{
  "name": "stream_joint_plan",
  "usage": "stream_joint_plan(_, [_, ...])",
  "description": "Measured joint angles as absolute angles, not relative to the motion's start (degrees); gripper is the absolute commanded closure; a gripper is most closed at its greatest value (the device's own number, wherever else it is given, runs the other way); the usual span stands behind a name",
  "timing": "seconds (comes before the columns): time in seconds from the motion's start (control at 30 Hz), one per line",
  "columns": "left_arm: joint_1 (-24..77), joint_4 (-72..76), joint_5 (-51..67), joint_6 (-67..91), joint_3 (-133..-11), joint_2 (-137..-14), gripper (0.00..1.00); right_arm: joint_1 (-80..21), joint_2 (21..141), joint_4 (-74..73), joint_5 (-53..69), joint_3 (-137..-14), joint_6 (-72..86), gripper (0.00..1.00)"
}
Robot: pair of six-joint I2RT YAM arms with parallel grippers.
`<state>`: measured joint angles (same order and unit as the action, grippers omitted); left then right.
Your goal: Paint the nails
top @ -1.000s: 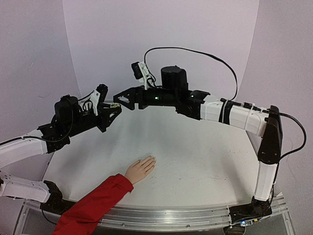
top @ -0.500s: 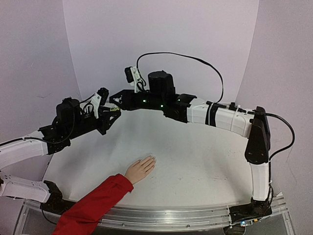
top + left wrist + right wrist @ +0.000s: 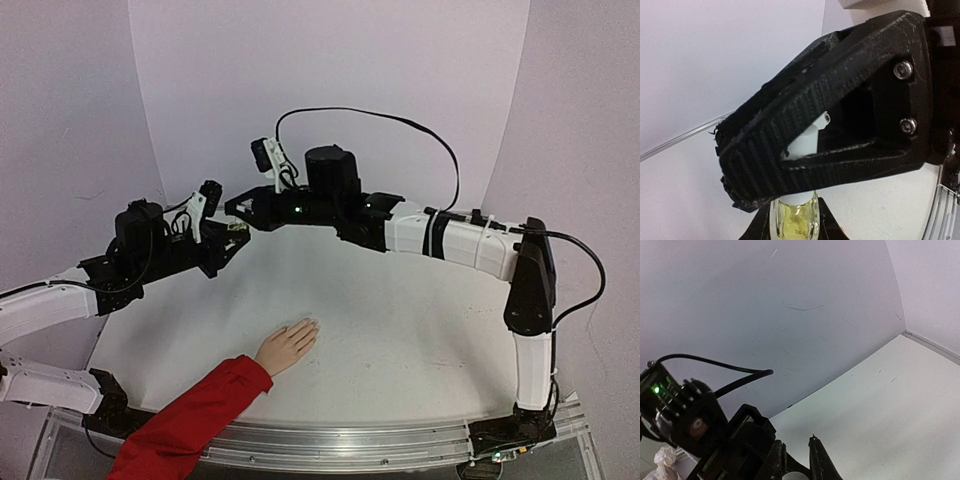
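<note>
Judging by the bottle [image 3: 796, 220] pinched in the left gripper's [image 3: 233, 235] jaws, its white cap [image 3: 807, 142] clamped by the right gripper [image 3: 242, 212], painting is not begun; the nails [image 3: 311, 325] lie well apart on the surface [image 3: 400, 320].

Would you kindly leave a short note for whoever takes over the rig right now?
Left gripper: shut on the yellow-green bottle, held up above the far left of the table.
Right gripper: shut on the bottle's white cap; the cap looks seated on the bottle.
Hand with red sleeve lies flat near the front edge, well apart from both arms; nails look pale, though small in view.
Done: bottle lifted, cap gripped.
Left: open the bottle, paint the nails.
</note>
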<state>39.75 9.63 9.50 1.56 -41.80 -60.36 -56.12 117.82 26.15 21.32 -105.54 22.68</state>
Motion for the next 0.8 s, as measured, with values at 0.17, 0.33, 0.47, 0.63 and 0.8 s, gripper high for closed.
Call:
stream_joint_plan(0.17, [39.2,10.2,21.3,3.1,-41.9,-59.6,1.0,-54.0,115.5,25.8,37.2,-103.7,17.0,1.0])
stream_joint_plan(0.33, [39.4,11.6,42.0,4.6,-43.2,-58.9,1.0,-52.8,112.7,27.0,61.2,-101.6,12.9,1.0])
stream_joint_plan(0.47, [40.1,11.9,57.8,7.5,-45.7,-60.4,1.0,-53.9,110.9,30.2,72.4,-99.8,10.8,1.0])
stream_joint_plan(0.63, [40.2,11.7,61.3,9.3,-45.9,-62.3,1.0,-53.5,110.2,31.2,73.4,-97.2,10.1,0.53])
stream_joint_plan(0.8, [38.9,13.3,54.5,7.6,-45.9,-60.8,1.0,-49.9,108.8,28.4,64.8,-94.5,12.6,0.13])
